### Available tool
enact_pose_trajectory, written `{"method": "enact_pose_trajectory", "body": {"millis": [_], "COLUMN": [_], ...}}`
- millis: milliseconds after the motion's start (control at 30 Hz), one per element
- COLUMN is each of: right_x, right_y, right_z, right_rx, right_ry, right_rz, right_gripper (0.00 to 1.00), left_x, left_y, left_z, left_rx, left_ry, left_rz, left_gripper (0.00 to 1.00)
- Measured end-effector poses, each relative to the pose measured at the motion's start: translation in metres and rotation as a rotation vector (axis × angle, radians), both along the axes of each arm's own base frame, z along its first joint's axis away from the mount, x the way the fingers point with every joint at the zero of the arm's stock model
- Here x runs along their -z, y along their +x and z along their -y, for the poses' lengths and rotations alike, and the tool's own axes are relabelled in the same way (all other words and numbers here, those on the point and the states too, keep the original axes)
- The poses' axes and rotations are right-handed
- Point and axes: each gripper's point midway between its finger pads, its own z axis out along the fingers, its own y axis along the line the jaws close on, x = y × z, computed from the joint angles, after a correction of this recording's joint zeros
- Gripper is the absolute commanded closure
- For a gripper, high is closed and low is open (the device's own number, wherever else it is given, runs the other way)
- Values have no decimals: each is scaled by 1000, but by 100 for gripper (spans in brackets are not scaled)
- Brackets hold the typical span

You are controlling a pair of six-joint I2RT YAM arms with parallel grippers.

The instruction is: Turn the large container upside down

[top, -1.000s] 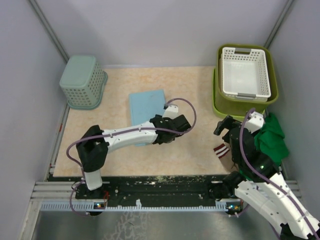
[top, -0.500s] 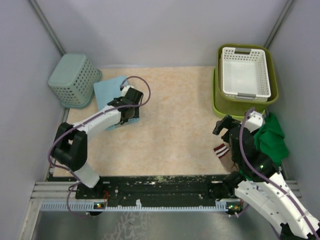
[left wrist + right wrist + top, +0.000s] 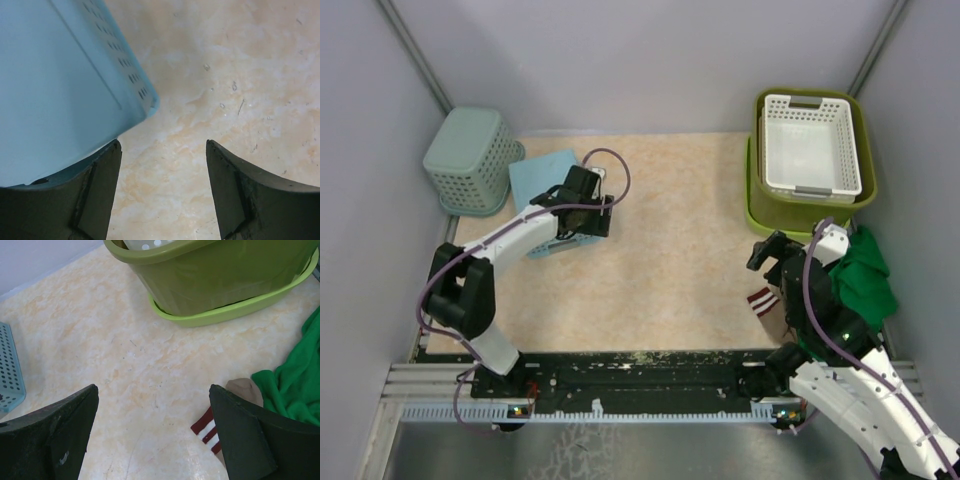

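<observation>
The large container (image 3: 754, 214) is the light-blue basket at the back left. An olive-green tub (image 3: 861, 120) sits nested in a lime-green tub at the back right, and only its rim (image 3: 235, 313) shows under that tub. My right gripper (image 3: 767, 258) hangs open in front of it, apart from it, with bare table between its fingers (image 3: 152, 395). My left gripper (image 3: 604, 214) is at the left, open and empty (image 3: 163, 150). Its left finger (image 3: 102, 190) lies against the edge of the light-blue basket (image 3: 60, 90).
A white basket (image 3: 810, 145) lies inside the olive tub. The light-blue basket (image 3: 542, 176) and an upturned teal perforated basket (image 3: 472, 160) stand at the back left. A green cloth (image 3: 865, 278) and a striped sock (image 3: 760, 300) lie beside my right arm. Grey walls close in three sides.
My left arm has swung from the table's middle to the back left, carrying the light-blue basket along and nudging the teal basket, then eased slightly right. The right arm has not moved.
</observation>
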Motion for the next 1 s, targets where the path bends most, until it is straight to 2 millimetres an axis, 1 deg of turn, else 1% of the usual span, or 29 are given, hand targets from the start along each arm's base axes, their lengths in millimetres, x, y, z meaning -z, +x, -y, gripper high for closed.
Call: {"method": "enact_pose_trajectory", "body": {"millis": [167,233,300,433,500,567,733,767,800,867,1000], "right_x": [0,0,0,-1,2,3,4,4,4,3,3], "right_y": [0,0,0,1,2,4,8,8,8,8,7], "right_z": [0,0,0,-1,-3,-5,-10,-11,-11,-11,-11], "right_rx": [0,0,0,-2,-8,-13,-25,-27,-28,-29,-29], "right_ry": [0,0,1,5,4,2,8,8,9,10,10], "right_rz": [0,0,1,5,0,-8,-6,-7,-7,-6,-6], "right_gripper": [9,9,9,9,9,9,9,9,9,9,9], "left_x": [9,4,-6,-32,-37,-35,-16,-13,-10,-8,-10], "left_y": [-15,-21,-27,-42,-49,-60,-86,-88,-89,-82,-58], "left_z": [10,11,9,-4,-11,-20,-48,-53,-60,-75,-102], "left_rx": [46,46,31,-75,-140,-229,-445,-482,-516,-594,-700], "left_ry": [-24,-33,-48,-95,-116,-140,-206,-219,-228,-258,-321], "left_rz": [-63,-64,-54,-12,-8,-19,-43,-46,-46,-38,4], "left_gripper": [20,19,18,19,19,18,18,18,18,18,17]}}
